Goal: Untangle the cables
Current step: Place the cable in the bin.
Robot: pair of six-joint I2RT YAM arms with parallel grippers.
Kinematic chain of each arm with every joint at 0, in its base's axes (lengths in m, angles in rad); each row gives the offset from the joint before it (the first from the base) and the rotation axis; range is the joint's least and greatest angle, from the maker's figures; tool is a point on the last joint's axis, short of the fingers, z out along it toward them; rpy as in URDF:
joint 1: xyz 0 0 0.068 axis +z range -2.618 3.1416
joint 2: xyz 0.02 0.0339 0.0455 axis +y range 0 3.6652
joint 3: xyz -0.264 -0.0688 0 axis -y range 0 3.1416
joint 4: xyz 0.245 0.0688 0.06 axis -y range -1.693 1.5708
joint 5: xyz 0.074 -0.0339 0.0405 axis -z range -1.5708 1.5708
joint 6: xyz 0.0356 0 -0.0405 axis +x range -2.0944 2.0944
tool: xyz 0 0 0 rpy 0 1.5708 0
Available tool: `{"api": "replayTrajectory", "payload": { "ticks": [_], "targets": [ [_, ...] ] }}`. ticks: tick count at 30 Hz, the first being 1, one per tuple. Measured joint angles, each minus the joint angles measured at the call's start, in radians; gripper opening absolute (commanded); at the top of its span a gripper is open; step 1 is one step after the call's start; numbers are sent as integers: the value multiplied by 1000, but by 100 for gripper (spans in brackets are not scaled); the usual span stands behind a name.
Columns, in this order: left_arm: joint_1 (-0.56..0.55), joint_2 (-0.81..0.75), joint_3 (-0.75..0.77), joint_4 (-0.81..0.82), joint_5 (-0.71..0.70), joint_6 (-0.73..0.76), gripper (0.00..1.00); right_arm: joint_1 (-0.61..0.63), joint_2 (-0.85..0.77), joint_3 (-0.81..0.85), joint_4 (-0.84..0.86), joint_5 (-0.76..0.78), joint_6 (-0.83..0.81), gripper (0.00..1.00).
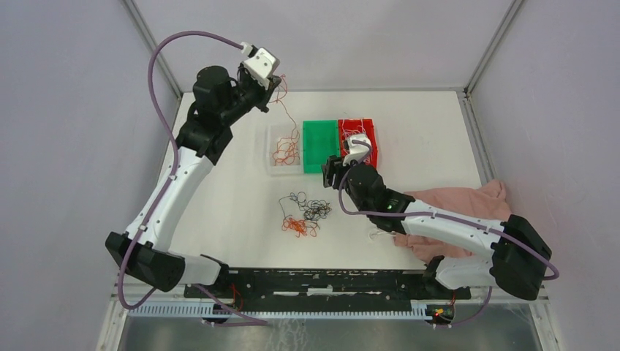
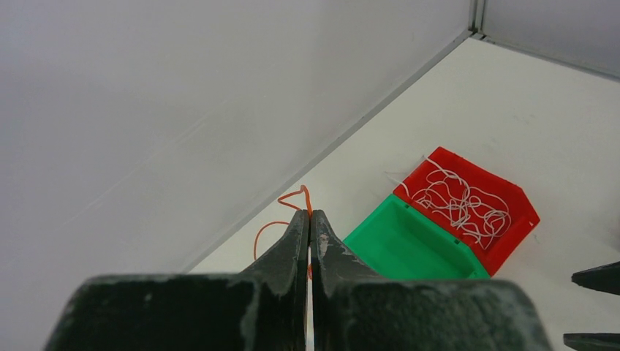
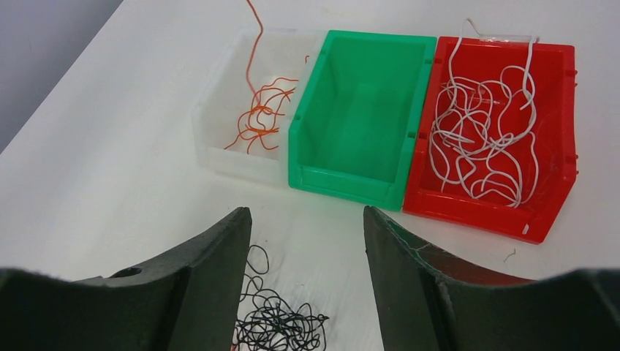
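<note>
White table (image 1: pixel 428 131) — clear bin (image 3: pixel 234 162), green bin (image 1: pixel 320 142), red bin (image 3: pixel 468 208), cables (image 1: pixel 305 212) — pink cloth (image 1: pixel 475 201)

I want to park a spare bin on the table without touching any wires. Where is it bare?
Widest bare patch: far right of the table, between the red bin and the table's edge, behind the pink cloth. Also bare: near left, between the left arm and the tangle of cables. Crowded: the centre, with the tangle, the bins and the right gripper.

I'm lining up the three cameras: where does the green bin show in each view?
Top external: green bin, just above centre.
Left wrist: green bin, lower right of centre.
Right wrist: green bin, top centre.
Shared landmark: red bin directly beside it in every view.
</note>
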Motion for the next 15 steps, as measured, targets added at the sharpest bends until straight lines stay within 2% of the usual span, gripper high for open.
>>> {"api": "replayTrajectory", "payload": {
  "ticks": [15],
  "targets": [
    [0,89,-8,9,-5,83,3,-6,-46,-49,-8,6,22,61]
  ]
}}
